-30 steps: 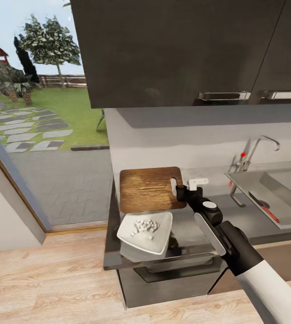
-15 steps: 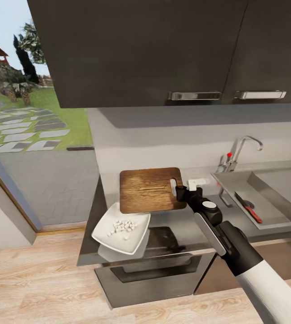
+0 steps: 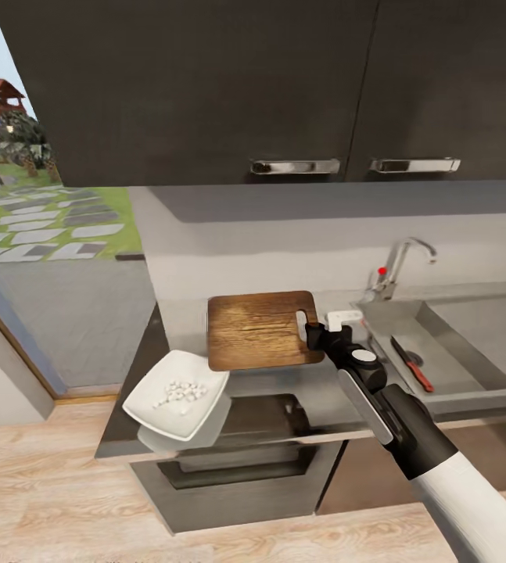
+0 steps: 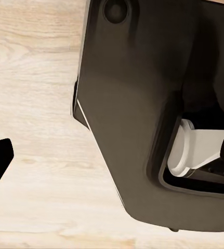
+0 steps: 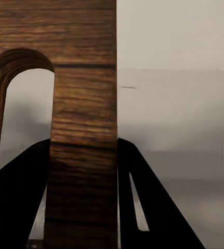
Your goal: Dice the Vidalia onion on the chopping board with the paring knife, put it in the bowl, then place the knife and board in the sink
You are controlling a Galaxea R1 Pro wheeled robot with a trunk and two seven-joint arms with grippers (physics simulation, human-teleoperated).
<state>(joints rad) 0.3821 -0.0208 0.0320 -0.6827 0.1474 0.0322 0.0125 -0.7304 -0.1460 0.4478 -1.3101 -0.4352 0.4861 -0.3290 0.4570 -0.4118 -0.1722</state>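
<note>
The right gripper [image 3: 313, 329] is clamped on the handle end of the chopping board [image 3: 256, 329], held above the countertop [image 3: 299, 391]; its fingers [image 5: 143, 197] are partly hidden behind the wood. The left gripper's state cannot be told. At 8 o'clock sits the bowl [image 3: 176, 393] of onion dice. At 3 o'clock, the paring knife [image 3: 410, 364] lies in the sink [image 3: 471, 344]. Since earlier, the view has swung right.
</note>
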